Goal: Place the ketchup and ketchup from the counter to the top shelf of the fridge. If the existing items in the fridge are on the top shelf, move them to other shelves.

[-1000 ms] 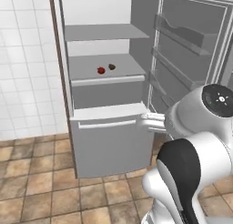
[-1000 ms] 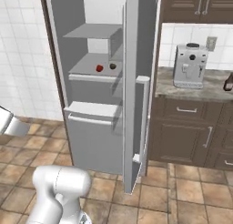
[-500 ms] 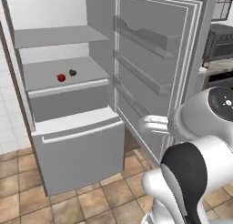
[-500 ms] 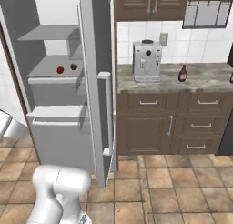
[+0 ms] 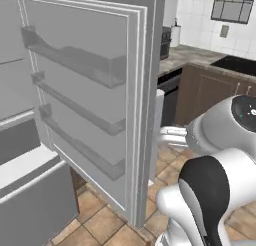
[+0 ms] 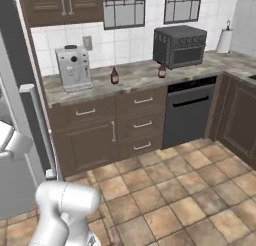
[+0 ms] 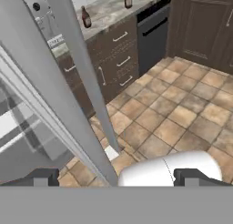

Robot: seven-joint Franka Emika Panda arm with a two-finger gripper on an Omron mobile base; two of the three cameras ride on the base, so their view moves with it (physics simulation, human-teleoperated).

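While the fridge door stands swung wide, the scene reads as follows.

Arm: the white arm rises from the lower right of the left base view, folded at a dark elbow joint, its upper link reaching left toward the door's edge; in the right base view its rounded shoulder sits at the lower left.

Gripper: the gripper points out and down over the tiled floor; its two dark fingertips stand spread as wide as they go at the bottom of the hand view, with nothing between them.

Fridge: the fridge, pale grey inside, sits at the left of the left base view. Its open door shows three rails on its inner face, and the door's grey edge and long handle cross the hand view on a slant.

Ketchup bottles: one ketchup bottle stands upright on the counter just right of the coffee machine; the second ketchup bottle stands further right, close before the black oven. Both are well apart from the gripper.

Counter: marbled stone over dark drawers, with a dark dishwasher front below the oven.

Floor: brown tiles.
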